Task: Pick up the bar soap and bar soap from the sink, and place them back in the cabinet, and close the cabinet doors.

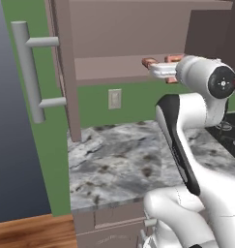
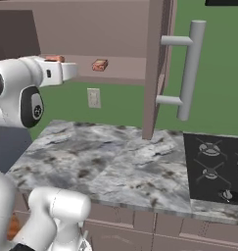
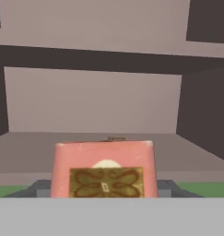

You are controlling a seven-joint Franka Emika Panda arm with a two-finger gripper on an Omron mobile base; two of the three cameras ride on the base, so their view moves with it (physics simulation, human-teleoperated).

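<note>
- The claw point(image 3: 104, 196) is raised to the level of the cabinet point(image 1: 138, 29) floor, and a bar soap point(image 3: 104, 168) sits right in front of the hand camera, between the two fingers.
- The finger tips themselves show only in part, on both sides of the soap at the bottom of the hand view, so I cannot tell how wide the claw stands or whether it really presses on the soap.
- In the left base view this soap point(image 1: 172, 79) peeks out below the white hand, at the front edge of the cabinet floor.
- The other bar soap point(image 2: 100, 64) lies on the cabinet floor, a little apart from the hand.
- Both cabinet doors stand open: the left door point(image 1: 66, 68) with its grey handle point(image 1: 29, 72), and the right door point(image 2: 157, 68) with its handle point(image 2: 191, 68).
- Below the cabinet is the grey marbled table point(image 2: 115, 166), with a black stove point(image 2: 216, 166) at its right end.
</note>
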